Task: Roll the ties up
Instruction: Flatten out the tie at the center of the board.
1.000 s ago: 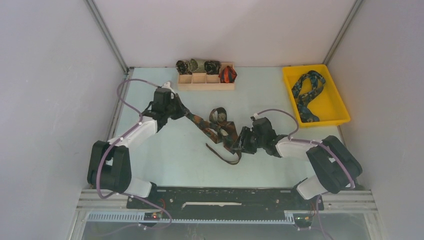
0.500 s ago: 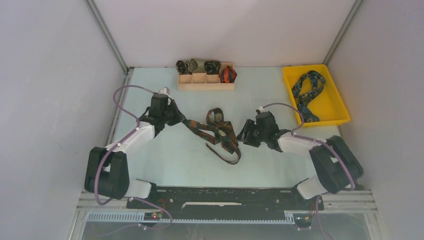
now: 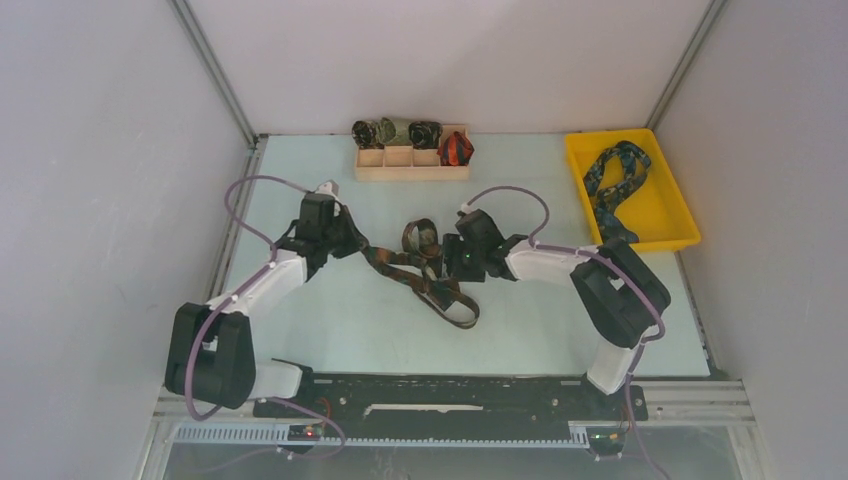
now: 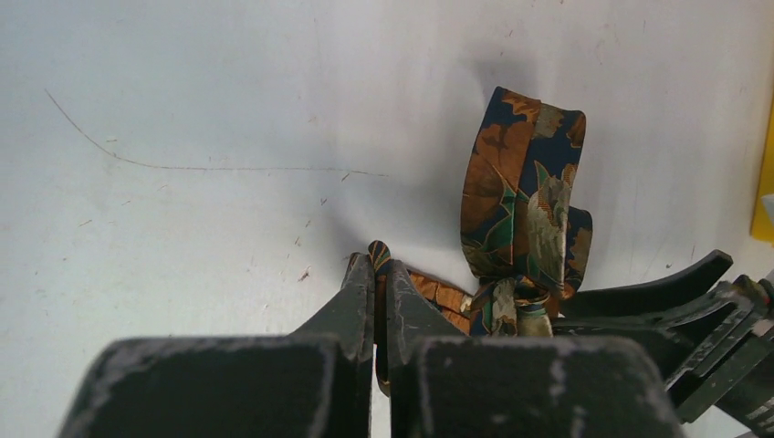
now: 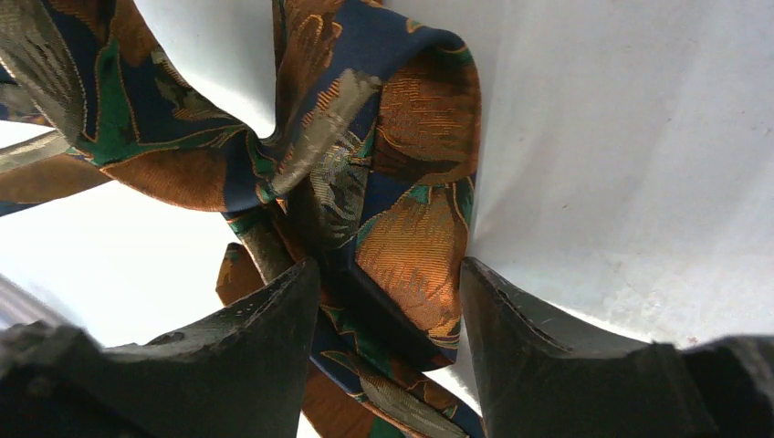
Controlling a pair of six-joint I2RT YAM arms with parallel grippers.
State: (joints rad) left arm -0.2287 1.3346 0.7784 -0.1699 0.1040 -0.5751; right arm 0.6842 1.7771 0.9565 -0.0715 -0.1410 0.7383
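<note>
Brown-orange tie (image 4: 516, 201) is clamped in left jaws, right jaws parted around it.

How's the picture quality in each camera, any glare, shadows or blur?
Top external: even, soft light, all sharp, hardly any shadows. Left wrist: the brown tie throws a soft shadow on the table; the left gripper is dark in the foreground. Right wrist: table washed out to white at lower left, tie weave crisp.
</note>
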